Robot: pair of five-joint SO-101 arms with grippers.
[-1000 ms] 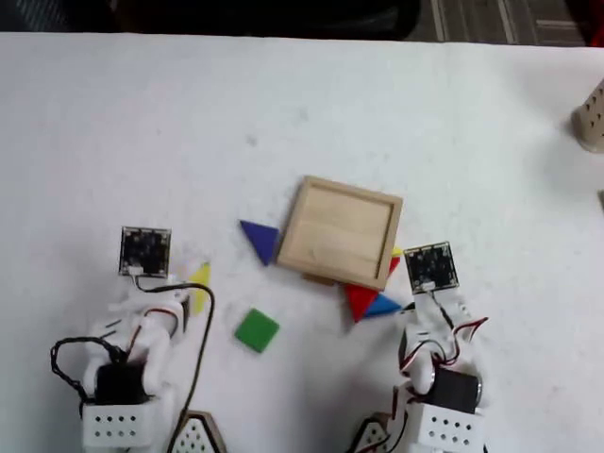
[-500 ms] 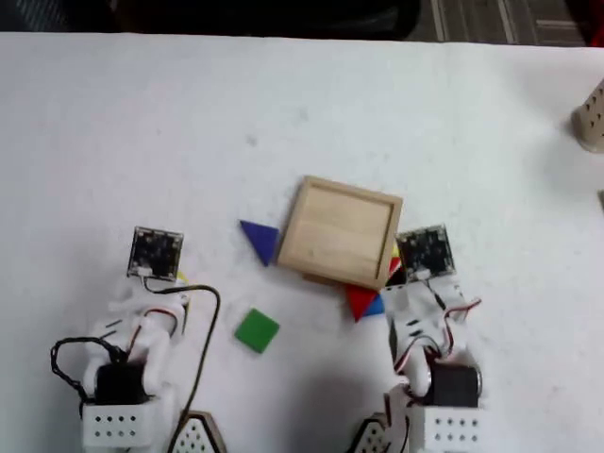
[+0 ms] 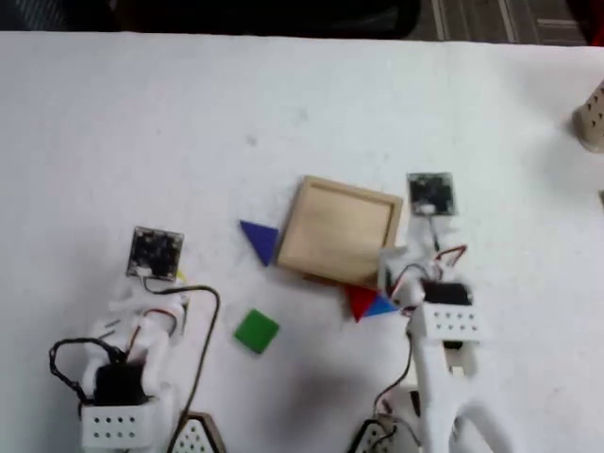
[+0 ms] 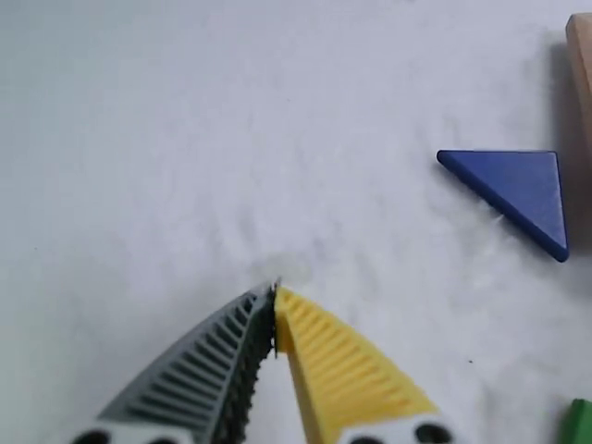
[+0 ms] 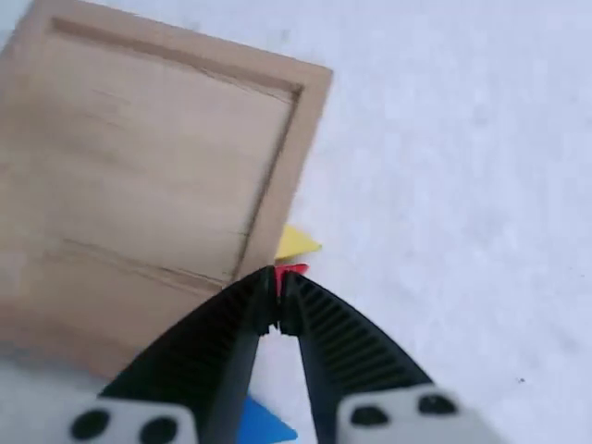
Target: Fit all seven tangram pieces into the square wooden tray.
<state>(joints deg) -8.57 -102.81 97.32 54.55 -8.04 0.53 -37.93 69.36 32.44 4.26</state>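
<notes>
Pushed forward along the wooden tray (image 3: 342, 231) edge, my right gripper (image 5: 277, 282) pinched closed at the red piece (image 3: 360, 300), hold I cannot tell, left gripper (image 4: 275, 294) closed empty, blue triangle (image 3: 260, 239) beside tray

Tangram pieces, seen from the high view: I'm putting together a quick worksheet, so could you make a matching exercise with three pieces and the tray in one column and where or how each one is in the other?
Things
1. dark blue triangle
2. green square
3. red triangle
4. tray

Places or states
A. at the tray's near right corner
B. nothing inside it
C. close by the tray's left side
D. on its own, well away from the tray

Pairs: 1-C, 2-D, 3-A, 4-B
</notes>
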